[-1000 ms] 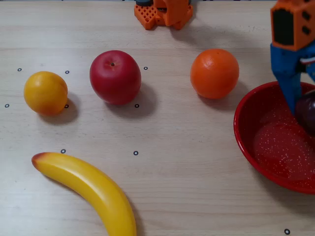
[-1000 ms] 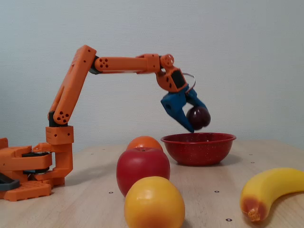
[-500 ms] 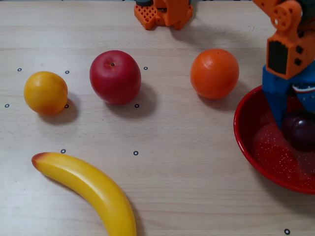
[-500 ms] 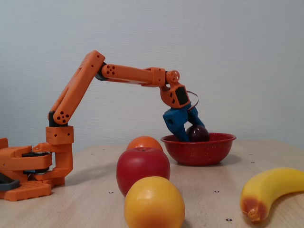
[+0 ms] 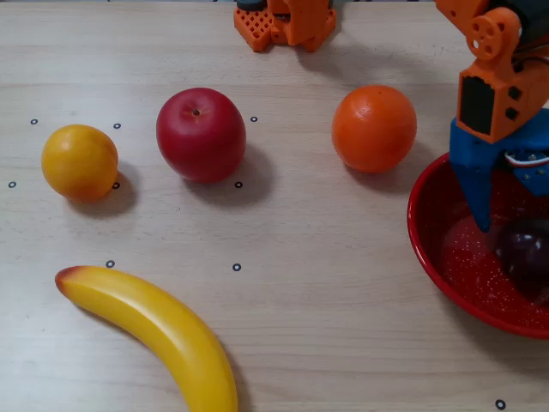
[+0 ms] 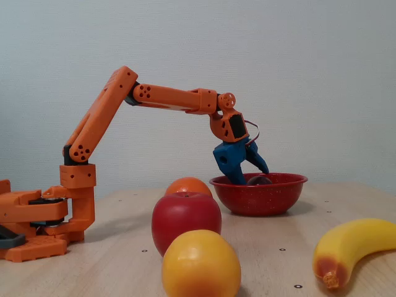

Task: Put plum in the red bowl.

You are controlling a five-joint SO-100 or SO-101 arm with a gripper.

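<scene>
Item: small glossy dark purple plum (image 5: 523, 247), lying inside the large glossy red white-speckled bowl (image 5: 429, 249) at the right edge of the overhead view, its top just showing above the rim in the fixed view. Blue two-finger gripper (image 6: 242, 170): jaws spread wide over the bowl, holding nothing, one fingertip (image 5: 483, 221) just beside the fruit. Handling note: the step in hand looks like release and withdrawal; best lifted straight up with jaws apart, clear of plum and rim, so the bowl stays put.

Orange plastic arm (image 6: 167, 98) with black screw holes, a black motor face and blue jaws
</scene>
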